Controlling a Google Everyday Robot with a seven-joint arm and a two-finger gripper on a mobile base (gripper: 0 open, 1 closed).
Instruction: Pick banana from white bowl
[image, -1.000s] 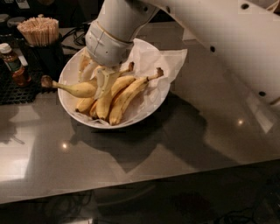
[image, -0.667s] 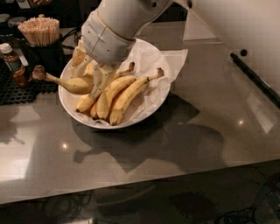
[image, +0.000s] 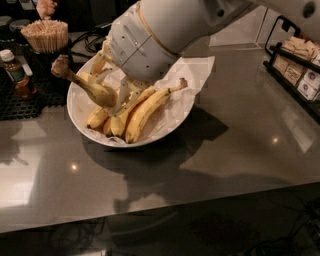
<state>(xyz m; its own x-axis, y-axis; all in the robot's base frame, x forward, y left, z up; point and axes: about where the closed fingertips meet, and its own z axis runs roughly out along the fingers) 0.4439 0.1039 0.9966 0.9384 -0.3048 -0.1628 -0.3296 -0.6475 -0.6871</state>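
Note:
The white bowl (image: 82, 121), lined with crinkled white paper, stands on the grey counter at the upper left. My gripper (image: 111, 89) reaches down over the bowl's left side and is shut on the banana (image: 95, 90). The banana is lifted above the pile and tilted, with its long thin stem and dark brown tip (image: 60, 66) pointing up and left past the bowl's rim. The gripper's white wrist hides the back of the bowl.
Several shorter bananas (image: 142, 110) lie in the bowl. A cup of wooden sticks (image: 45, 36) and a small bottle (image: 16, 74) stand on a black mat (image: 25, 102) at the left. A black rack of packets (image: 300, 65) stands at the right edge.
The gripper has risen with the banana in it. The banana has come up off the pile and its stem now points higher and to the left.

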